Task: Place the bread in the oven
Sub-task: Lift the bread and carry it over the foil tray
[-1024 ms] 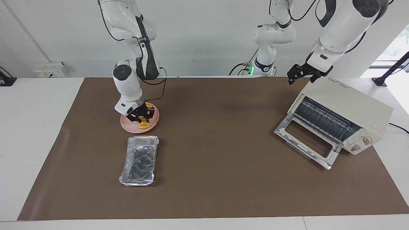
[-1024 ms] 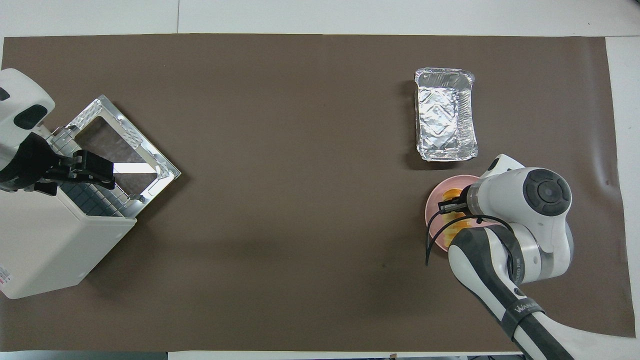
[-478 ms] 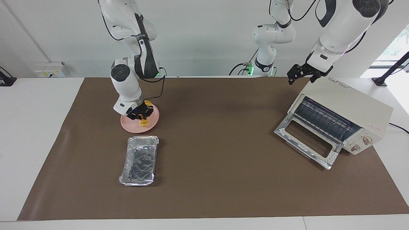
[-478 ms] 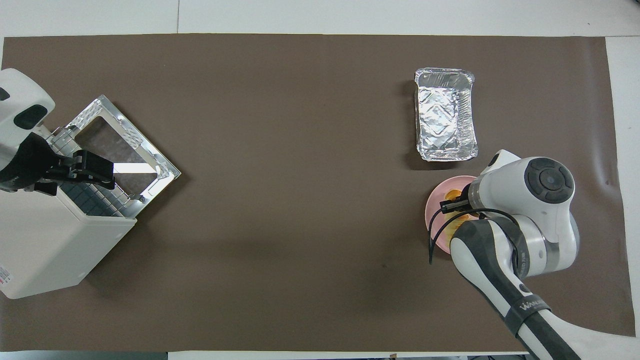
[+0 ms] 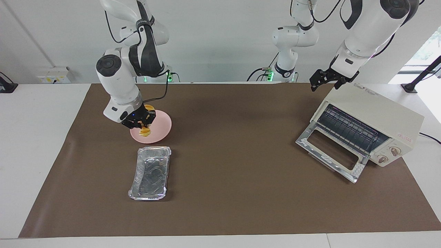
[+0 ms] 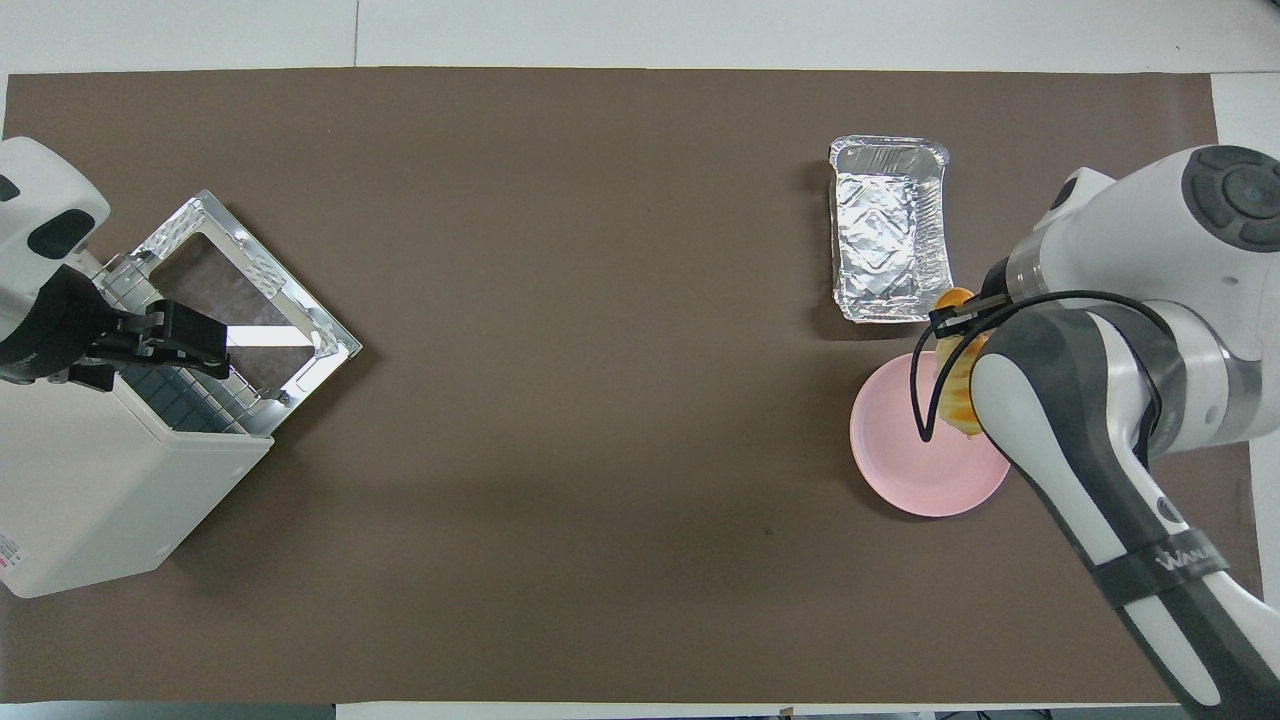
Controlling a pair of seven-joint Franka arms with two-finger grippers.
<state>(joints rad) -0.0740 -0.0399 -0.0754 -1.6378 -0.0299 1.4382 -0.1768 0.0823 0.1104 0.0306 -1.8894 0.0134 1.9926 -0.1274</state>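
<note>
The right gripper, clenched on the bread, is now lifting it clear of the pink plate, beginning transport toward the foil tray; the left gripper is waiting over the oven.

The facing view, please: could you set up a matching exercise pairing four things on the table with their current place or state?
Things:
1. bread
2. pink plate
3. foil tray
4. oven

Places or states:
A. door dropped open, at the left arm's end of the table
B. held in the right gripper, lifted off its dish
C. empty, farther from the robots than the plate
D. bare on the brown mat, under the raised gripper

Pairs: 1-B, 2-D, 3-C, 4-A
</note>
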